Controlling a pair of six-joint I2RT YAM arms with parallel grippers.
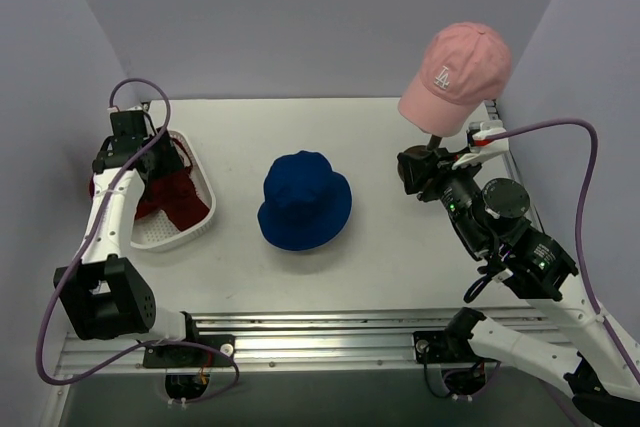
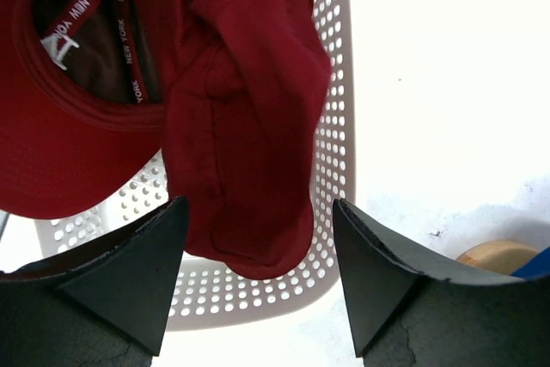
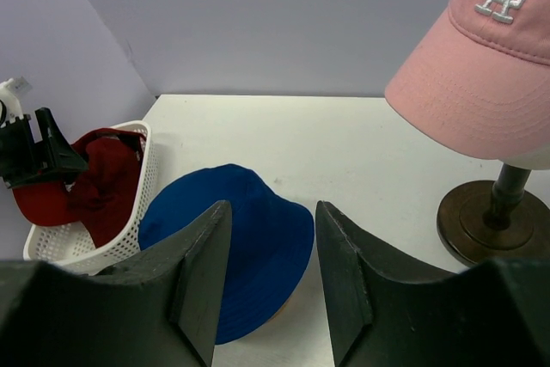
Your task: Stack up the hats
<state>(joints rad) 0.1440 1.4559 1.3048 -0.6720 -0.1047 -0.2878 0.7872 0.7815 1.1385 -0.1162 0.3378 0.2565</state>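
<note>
A blue bucket hat [image 1: 305, 200] sits mid-table, also in the right wrist view [image 3: 232, 247]; a tan edge shows under its brim. A pink LA cap [image 1: 455, 77] sits on a stand at the back right. A red cap [image 2: 60, 126], upside down, and a dark red bucket hat [image 2: 245, 126] lie in the white mesh basket [image 1: 195, 232] at the left. My left gripper [image 2: 258, 208] is open and empty just above the dark red hat. My right gripper [image 3: 273, 208] is open and empty, high beside the stand and right of the blue hat.
The stand's dark wooden base [image 3: 490, 221] is on the table well below my right gripper. Lilac walls close in the table at the back and both sides. A metal rail [image 1: 330, 332] runs along the near edge.
</note>
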